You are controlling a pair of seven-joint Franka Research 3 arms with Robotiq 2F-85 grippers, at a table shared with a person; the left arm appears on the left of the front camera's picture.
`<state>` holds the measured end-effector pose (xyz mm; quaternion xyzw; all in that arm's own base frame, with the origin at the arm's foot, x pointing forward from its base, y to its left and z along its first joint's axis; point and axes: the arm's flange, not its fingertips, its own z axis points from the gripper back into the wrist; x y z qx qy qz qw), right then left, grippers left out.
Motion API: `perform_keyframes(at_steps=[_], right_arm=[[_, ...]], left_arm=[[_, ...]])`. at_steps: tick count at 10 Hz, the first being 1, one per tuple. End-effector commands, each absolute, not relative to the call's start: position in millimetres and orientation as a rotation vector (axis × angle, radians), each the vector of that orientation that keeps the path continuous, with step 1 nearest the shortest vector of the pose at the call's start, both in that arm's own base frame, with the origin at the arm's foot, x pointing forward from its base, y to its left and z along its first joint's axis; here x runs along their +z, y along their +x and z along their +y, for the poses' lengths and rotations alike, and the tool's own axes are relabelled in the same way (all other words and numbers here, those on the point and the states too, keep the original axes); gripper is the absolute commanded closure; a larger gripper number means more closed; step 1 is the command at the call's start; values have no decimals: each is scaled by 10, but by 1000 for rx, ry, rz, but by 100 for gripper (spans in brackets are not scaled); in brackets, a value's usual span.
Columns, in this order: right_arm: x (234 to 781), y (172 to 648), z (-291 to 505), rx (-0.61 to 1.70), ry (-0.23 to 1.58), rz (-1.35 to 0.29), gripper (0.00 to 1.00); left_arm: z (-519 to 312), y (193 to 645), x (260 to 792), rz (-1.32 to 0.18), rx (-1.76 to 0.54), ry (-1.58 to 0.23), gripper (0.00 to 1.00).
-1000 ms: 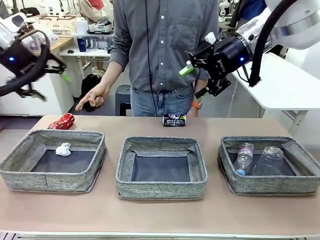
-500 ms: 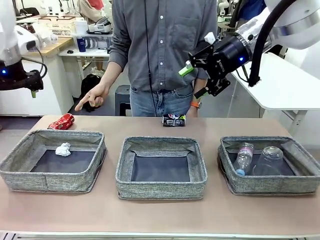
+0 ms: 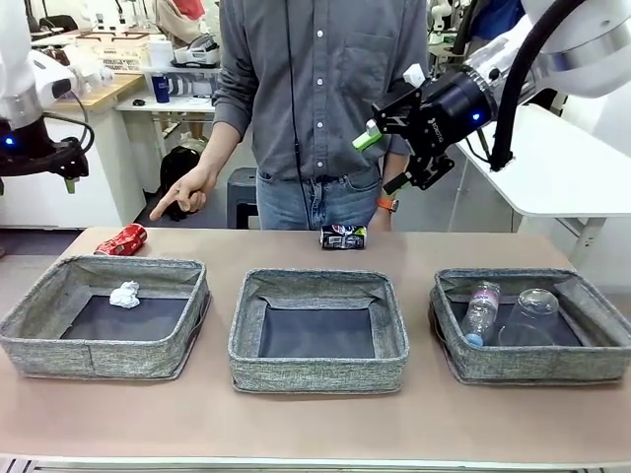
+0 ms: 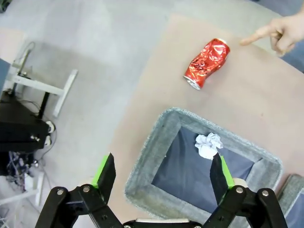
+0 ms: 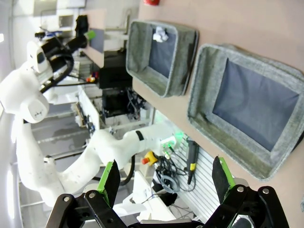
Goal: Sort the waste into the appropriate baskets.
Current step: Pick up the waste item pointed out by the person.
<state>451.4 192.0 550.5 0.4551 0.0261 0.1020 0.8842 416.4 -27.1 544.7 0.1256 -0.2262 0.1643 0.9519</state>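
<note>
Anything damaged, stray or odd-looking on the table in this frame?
The red can is crushed and dented, lying on its side on the table beyond the left basket, outside any bin. The dark printed can also lies on its side, beyond the middle basket. Nothing is spilled.

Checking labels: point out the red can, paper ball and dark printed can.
red can [image 4: 207,63], left wrist view, dented side.
crumpled paper ball [image 4: 209,145], left wrist view, its centre.
dark printed can [image 3: 343,236], front view, printed side.
</note>
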Motion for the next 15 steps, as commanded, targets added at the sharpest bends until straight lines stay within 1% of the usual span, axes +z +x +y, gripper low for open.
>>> perform_keyframes(at_steps=[1, 2, 3, 4, 5, 6, 7, 10, 11, 15], right_arm=[[5539, 4495, 1923, 202, 939, 62, 0], [5539, 4495, 1923, 202, 939, 62, 0], [5539, 4495, 1923, 202, 939, 62, 0], [5539, 4495, 1923, 202, 939, 62, 0], [5539, 4495, 1923, 202, 939, 62, 0], [5539, 4495, 1923, 202, 939, 62, 0], [5539, 4495, 1923, 202, 939, 62, 0], [5539, 4495, 1923, 202, 939, 62, 0], [5539, 4495, 1923, 202, 939, 62, 0], [5539, 4495, 1923, 202, 939, 62, 0]], left_arm=[[-132, 4521, 5313, -382, 170, 161, 0], [-2, 4815, 5133, -338, -5, 41, 0], [86, 5044, 4955, -330, -57, 40, 0], [124, 5254, 4776, -291, -73, 74, 0], [130, 5432, 4626, -299, -79, 113, 0], [93, 5630, 4473, -295, -55, 68, 0], [35, 5817, 4301, -308, 25, 60, 0], [105, 6251, 3908, -223, 94, 82, 0], [166, 6333, 3800, -200, 97, 94, 0], [248, 6595, 3430, -134, 91, 36, 0]])
